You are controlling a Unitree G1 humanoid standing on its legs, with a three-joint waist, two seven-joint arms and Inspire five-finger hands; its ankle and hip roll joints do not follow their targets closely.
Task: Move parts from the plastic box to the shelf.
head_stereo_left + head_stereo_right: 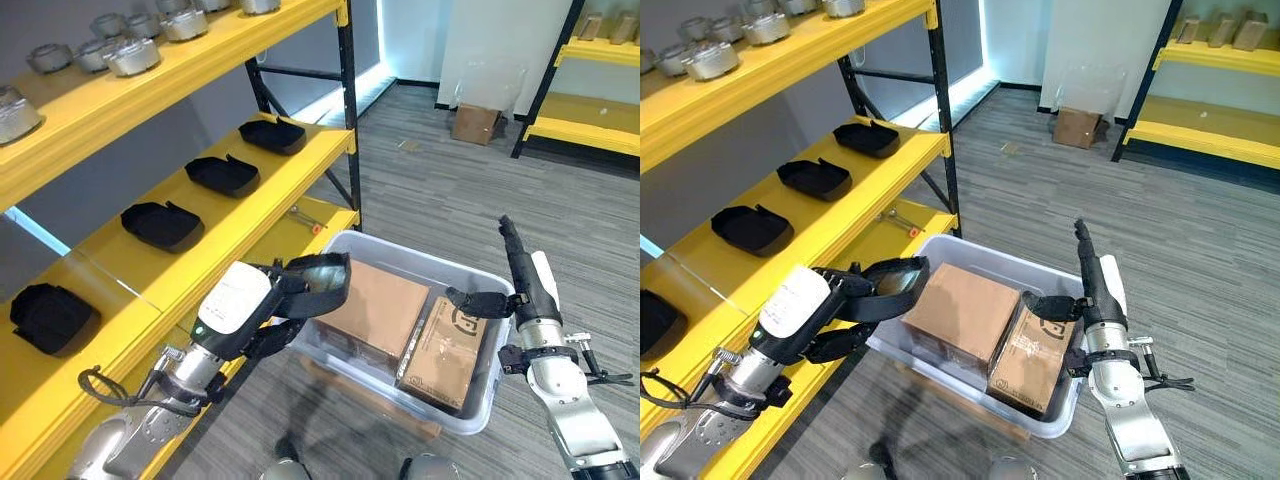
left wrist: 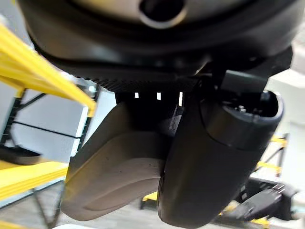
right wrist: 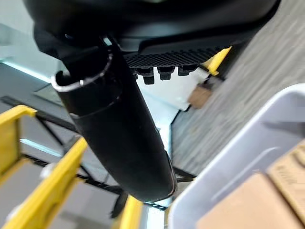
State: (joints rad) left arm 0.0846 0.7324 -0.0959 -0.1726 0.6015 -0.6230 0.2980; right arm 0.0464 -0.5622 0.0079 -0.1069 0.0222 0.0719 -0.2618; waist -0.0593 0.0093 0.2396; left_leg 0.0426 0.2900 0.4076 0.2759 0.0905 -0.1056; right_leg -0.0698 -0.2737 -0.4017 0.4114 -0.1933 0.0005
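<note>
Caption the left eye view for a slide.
Left hand holds a black moulded plastic part above the clear plastic box of cardboard cartons, beside the yellow shelf; right hand open.

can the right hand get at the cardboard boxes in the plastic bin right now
Probably yes. The right hand hangs open just above the plastic bin's right rim, the cardboard boxes lie uncovered beside it, and the left hand, holding a black part, is at the opposite end.
</note>
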